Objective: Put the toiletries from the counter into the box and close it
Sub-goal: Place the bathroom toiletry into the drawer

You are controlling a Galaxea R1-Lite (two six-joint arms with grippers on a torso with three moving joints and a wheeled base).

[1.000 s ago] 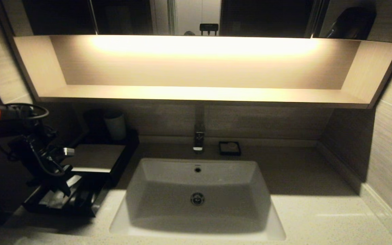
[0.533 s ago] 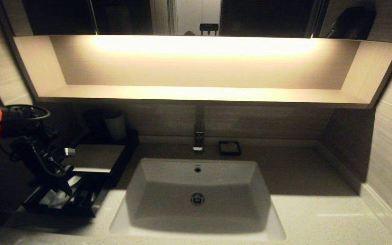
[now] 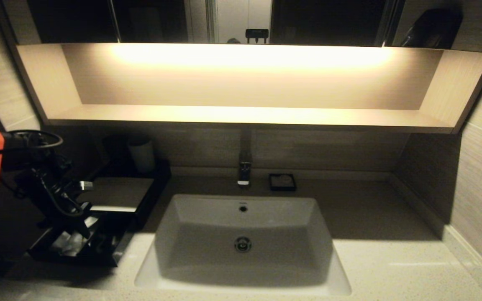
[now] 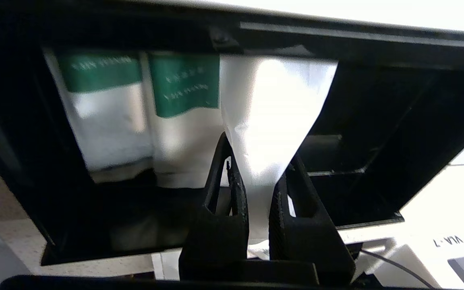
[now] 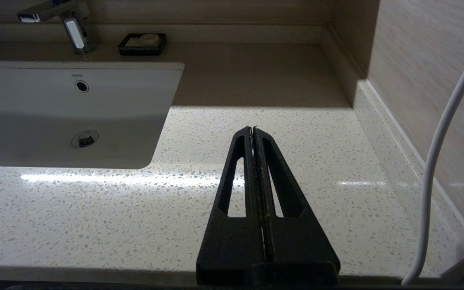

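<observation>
Green print on 2 sachets (image 4: 143, 108) blurred, unreadable; held white sachet's (image 4: 272, 121) lower end behind fingers (image 4: 232, 189).

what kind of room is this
Most likely a hotel-style bathroom vanity: a white basin sunk in a speckled counter, a tap behind it, and a mirror cabinet above a lit shelf.
</observation>
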